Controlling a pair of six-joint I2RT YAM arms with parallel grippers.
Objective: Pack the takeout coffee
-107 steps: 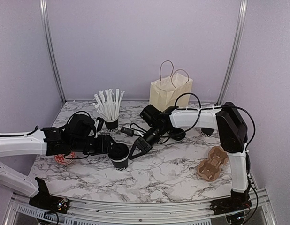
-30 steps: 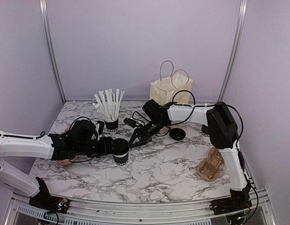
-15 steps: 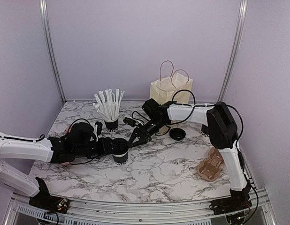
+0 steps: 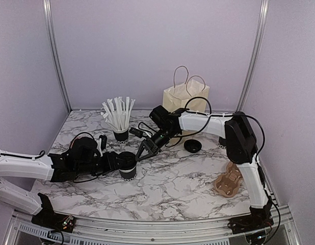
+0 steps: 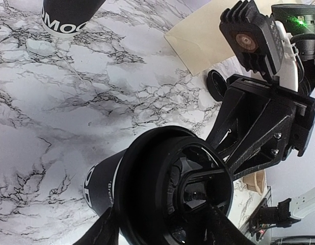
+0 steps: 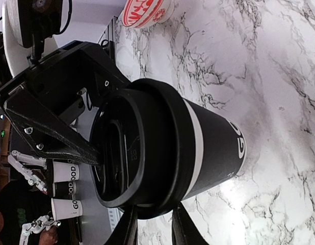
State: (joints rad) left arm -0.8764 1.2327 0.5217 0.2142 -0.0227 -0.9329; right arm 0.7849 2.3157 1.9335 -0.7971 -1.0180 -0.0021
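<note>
The takeout coffee (image 4: 128, 168) is a black paper cup with white lettering, a white band and a black lid, standing left of the table's middle. My left gripper (image 4: 121, 164) reaches in from the left and is shut on the cup. In the left wrist view its fingers (image 5: 104, 229) flank the cup (image 5: 104, 184) just under the lid. My right gripper (image 4: 140, 152) comes in from the right at the lid's height. In the right wrist view it (image 6: 154, 210) stands narrow, and the lid's rim (image 6: 162, 153) sits between its fingertips.
A like cup with white wrapped straws (image 4: 120, 130) stands behind the coffee. The cream paper bag (image 4: 185, 100) stands at the back wall. A loose black lid (image 4: 192, 146) lies right of the middle, and a brown cup carrier (image 4: 230, 179) lies near the right arm. A red-and-white bowl (image 6: 145, 10) lies by the left arm.
My left arm has lowered its gripper a little at the cup. The right gripper has moved a little toward the back wall, staying at the lid.
</note>
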